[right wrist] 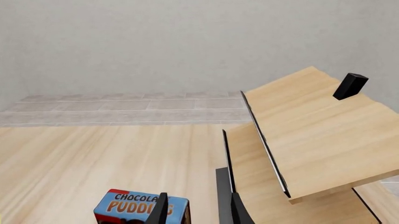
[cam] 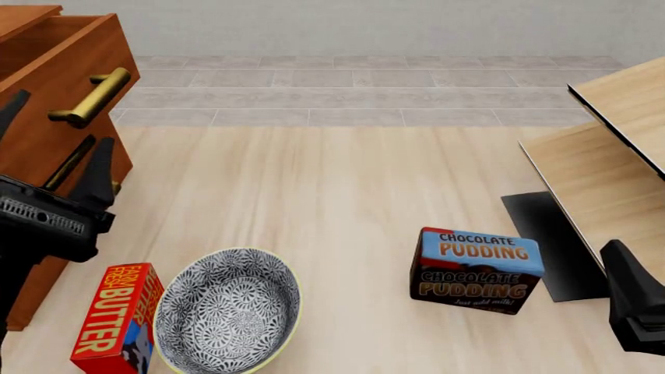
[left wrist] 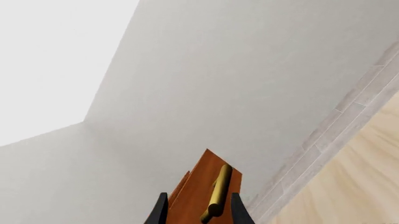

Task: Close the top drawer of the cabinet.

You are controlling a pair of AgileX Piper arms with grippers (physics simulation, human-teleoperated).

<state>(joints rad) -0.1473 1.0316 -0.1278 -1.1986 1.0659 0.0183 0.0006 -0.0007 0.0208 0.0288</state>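
Left pincer apart, lined up facing top drawer front to push it in; right pincer apart, parked.

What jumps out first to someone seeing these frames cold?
Likely the reddish cabinet at the far left of the front view, its top drawer pulled out, with the open left gripper right in front of it. Next, the chocolate pudding box standing mid-table and the patterned bowl beside the red butter box in the near left.

Open tabletop before top drawer
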